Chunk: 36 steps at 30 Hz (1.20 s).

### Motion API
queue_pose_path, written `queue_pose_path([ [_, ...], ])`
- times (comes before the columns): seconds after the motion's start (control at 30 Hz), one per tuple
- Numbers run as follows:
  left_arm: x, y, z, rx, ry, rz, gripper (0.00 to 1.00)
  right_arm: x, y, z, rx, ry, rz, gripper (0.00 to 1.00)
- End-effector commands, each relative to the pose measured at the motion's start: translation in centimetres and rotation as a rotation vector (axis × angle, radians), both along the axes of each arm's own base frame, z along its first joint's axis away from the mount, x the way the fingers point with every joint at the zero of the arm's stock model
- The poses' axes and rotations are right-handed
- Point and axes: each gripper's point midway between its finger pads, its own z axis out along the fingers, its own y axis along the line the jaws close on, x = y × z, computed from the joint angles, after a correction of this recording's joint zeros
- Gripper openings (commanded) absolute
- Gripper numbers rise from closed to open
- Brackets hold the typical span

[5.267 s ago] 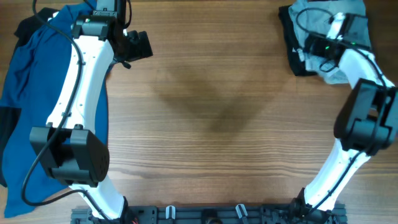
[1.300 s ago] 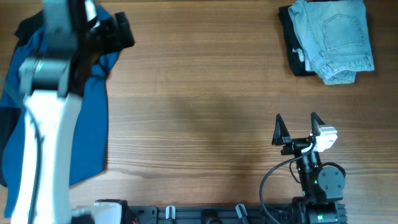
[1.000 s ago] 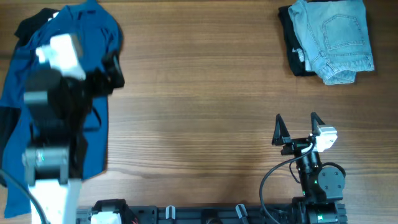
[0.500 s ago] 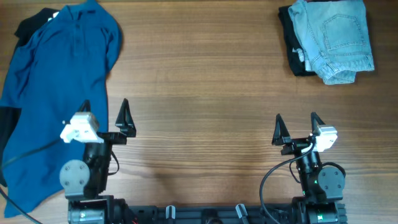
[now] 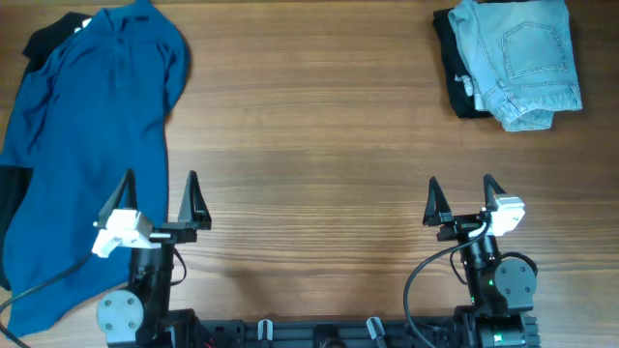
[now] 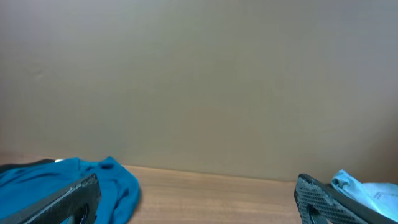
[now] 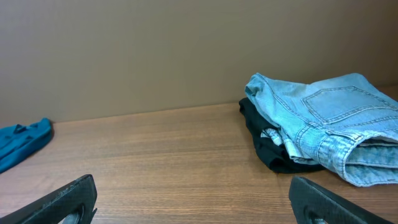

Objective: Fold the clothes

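Note:
The folded pale denim shorts [image 5: 519,60] lie on a folded black garment [image 5: 453,70] at the table's far right; both show in the right wrist view [image 7: 323,127]. The deep-blue collared shirt [image 5: 82,145] lies spread at the left, over another black garment [image 5: 50,34]; it shows in the left wrist view [image 6: 68,183]. My left gripper [image 5: 160,192] is open and empty at the near left, beside the shirt's edge. My right gripper [image 5: 460,197] is open and empty at the near right, far from the shorts.
The wooden table [image 5: 309,145] runs between the two piles. A black rail with the arm bases [image 5: 319,333] lines the near edge. A plain tan wall [image 6: 199,74] stands behind the table.
My left arm has swung back from the shirt at the far left and folded down to the near edge; its gripper now rests open. The right arm has swung back from the shorts to the near edge. The clothes lie unchanged.

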Motion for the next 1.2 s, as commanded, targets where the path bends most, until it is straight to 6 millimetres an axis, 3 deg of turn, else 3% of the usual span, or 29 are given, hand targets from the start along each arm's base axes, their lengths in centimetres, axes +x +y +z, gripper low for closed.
queue_pose_path([
  [0.0,-0.3,0.4,0.0,0.017,-0.018,0.027,1.0,0.0,-0.1,0.2,-0.009,-0.011,-0.011,1.0],
  [0.47,0.2,0.6,-1.7,0.011,0.021,0.039,1.0,0.0,-0.1,0.2,-0.009,-0.011,-0.011,1.0],
  [0.7,1.3,0.8,-6.3,0.005,0.122,0.041,1.0,0.0,-0.1,0.2,-0.009,-0.011,-0.011,1.0],
  [0.87,1.6,0.8,-8.1,0.003,0.162,0.041,1.0,0.0,-0.1,0.2,-0.009,-0.011,-0.011,1.0],
  [1.03,1.7,0.8,-11.4,-0.003,0.297,0.039,1.0,0.0,-0.1,0.2,-0.009,-0.011,-0.011,1.0],
  [1.17,1.7,0.8,-11.6,-0.005,0.307,0.041,1.0,0.0,-0.1,0.2,-0.009,-0.011,-0.011,1.0],
])
